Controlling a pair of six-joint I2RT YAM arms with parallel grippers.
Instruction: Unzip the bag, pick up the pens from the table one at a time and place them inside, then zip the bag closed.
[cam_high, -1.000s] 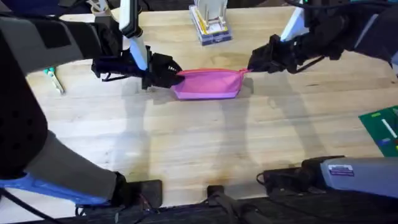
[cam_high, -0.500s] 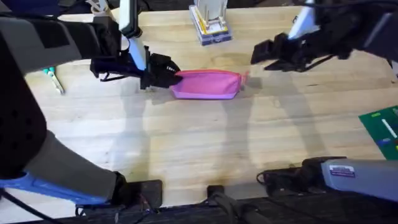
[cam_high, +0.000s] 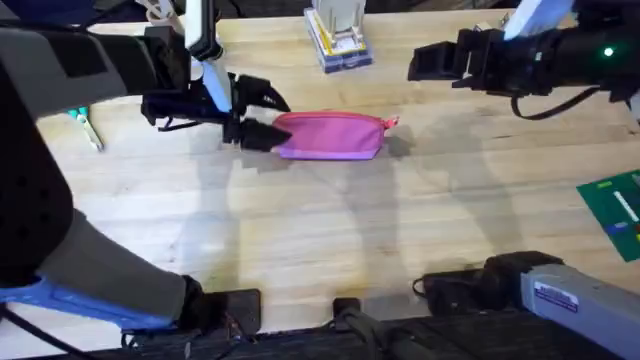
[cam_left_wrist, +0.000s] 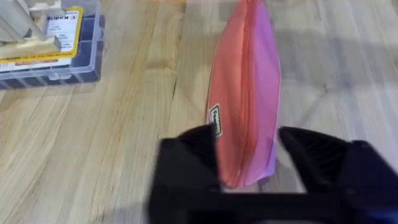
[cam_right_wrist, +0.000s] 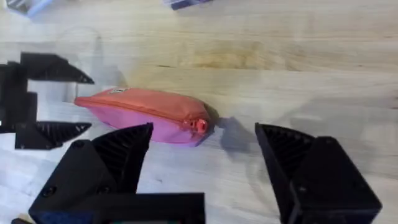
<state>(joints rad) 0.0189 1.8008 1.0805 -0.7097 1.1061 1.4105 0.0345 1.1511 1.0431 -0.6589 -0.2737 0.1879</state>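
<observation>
The bag (cam_high: 332, 135) is laid flat on the desk (cam_high: 330, 230), with its zipper line running along the top and appearing drawn shut up to the red pull tab (cam_high: 393, 122) at the end that faces the right gripper (cam_high: 420, 62). Nothing of its contents can be seen through the closed fabric.

The left gripper (cam_high: 262, 115) is placed around the opposite end of the bag. Its fingers (cam_left_wrist: 186, 165) are spread on either side of that end, close to the fabric, and a firm pinch is not shown. Probably the bag is being let go here.

The right gripper is held well apart from the bag, beyond the pull tab, with its fingers (cam_right_wrist: 115, 155) spread wide and nothing between them.

Just beyond the bag a clear plastic box (cam_high: 338, 42) is standing; its contents cannot be told.
</observation>
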